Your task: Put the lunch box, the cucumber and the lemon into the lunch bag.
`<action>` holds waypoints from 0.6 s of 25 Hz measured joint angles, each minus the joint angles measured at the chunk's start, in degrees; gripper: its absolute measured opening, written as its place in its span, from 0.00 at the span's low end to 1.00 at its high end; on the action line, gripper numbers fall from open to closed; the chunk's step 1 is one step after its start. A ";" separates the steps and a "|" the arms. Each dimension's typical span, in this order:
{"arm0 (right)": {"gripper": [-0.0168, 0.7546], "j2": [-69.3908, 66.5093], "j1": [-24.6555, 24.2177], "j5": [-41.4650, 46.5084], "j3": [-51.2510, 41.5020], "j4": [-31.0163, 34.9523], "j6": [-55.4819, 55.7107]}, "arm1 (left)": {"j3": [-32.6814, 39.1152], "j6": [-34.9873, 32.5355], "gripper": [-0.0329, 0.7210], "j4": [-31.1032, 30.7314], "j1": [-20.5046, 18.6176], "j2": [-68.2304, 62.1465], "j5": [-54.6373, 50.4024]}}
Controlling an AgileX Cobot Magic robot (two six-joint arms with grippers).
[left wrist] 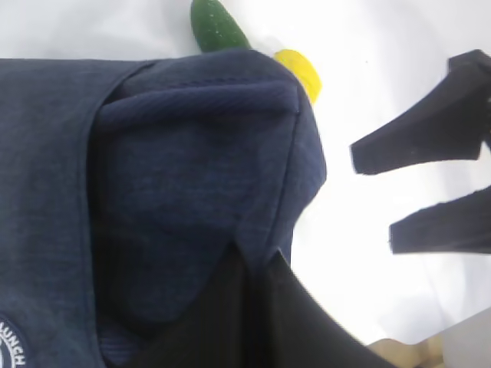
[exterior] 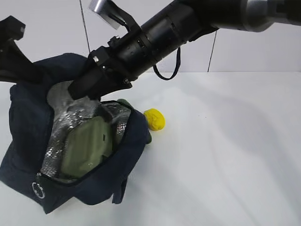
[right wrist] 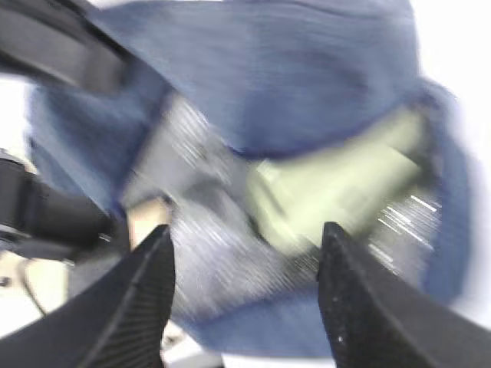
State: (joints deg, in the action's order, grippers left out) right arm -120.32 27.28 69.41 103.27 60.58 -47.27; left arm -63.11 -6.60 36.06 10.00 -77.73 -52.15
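Note:
The navy lunch bag (exterior: 28, 127) lies open on the white table, its foil lining showing. The sage-green lunch box (exterior: 87, 148) is inside it. The lemon (exterior: 155, 119) rests on the table beside the bag's right edge. The cucumber (exterior: 124, 101) lies behind the bag, mostly hidden. My left gripper (exterior: 26, 70) is shut on the bag's back fabric (left wrist: 192, 176). My right gripper (exterior: 79, 92) is open and empty over the bag's mouth, with the lunch box (right wrist: 337, 184) beyond its jaws. The left wrist view shows the cucumber tip (left wrist: 217, 27) and the lemon (left wrist: 301, 69).
The right arm (exterior: 188, 23) reaches across from the upper right over the bag. A black strap loop (exterior: 169, 70) hangs behind it. The white table (exterior: 225, 155) extends to the right. The right gripper's fingers (left wrist: 418, 146) show in the left wrist view.

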 joint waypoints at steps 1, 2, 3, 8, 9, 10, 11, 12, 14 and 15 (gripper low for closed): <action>0.61 0.09 -0.19 0.00 0.29 -0.55 0.28 | 0.00 0.00 0.04 -0.56 -0.40 0.32 -0.40; 0.61 0.09 -0.50 0.00 0.67 -0.97 0.42 | 0.00 0.00 0.04 -0.56 -0.40 0.32 -0.40; 0.61 0.09 -0.75 0.00 0.88 -1.10 0.63 | 0.00 0.12 0.04 -1.19 -0.78 0.91 -0.79; 0.61 0.09 -2.16 0.03 1.84 -3.97 1.26 | 0.00 0.54 0.04 -2.55 -1.19 1.12 -1.12; 0.61 0.09 -2.54 0.13 1.84 -5.36 1.64 | 0.00 0.47 0.04 -2.66 -1.34 1.12 -0.98; 0.61 0.09 -2.85 0.13 1.84 -6.49 1.97 | 0.00 0.57 0.04 -2.66 -1.32 1.12 -0.70; 0.61 0.09 -3.11 0.13 1.84 -7.76 2.24 | 0.00 0.57 0.04 -2.66 -1.32 1.12 -0.59; 0.61 0.09 -3.52 0.13 1.84 -8.81 2.26 | 0.00 0.59 0.04 -2.66 -1.32 1.12 -0.52; 0.61 0.13 -3.91 0.13 1.84 -11.11 2.36 | 0.00 0.69 0.04 -2.66 -1.32 1.12 -0.24; 0.61 0.13 -4.07 0.00 1.84 -12.71 2.51 | 0.00 0.69 0.04 -2.39 -1.32 1.12 0.04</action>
State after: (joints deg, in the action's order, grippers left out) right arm -120.19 23.21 69.41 105.12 47.87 -44.75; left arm -63.11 -5.91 33.67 8.68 -76.61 -52.12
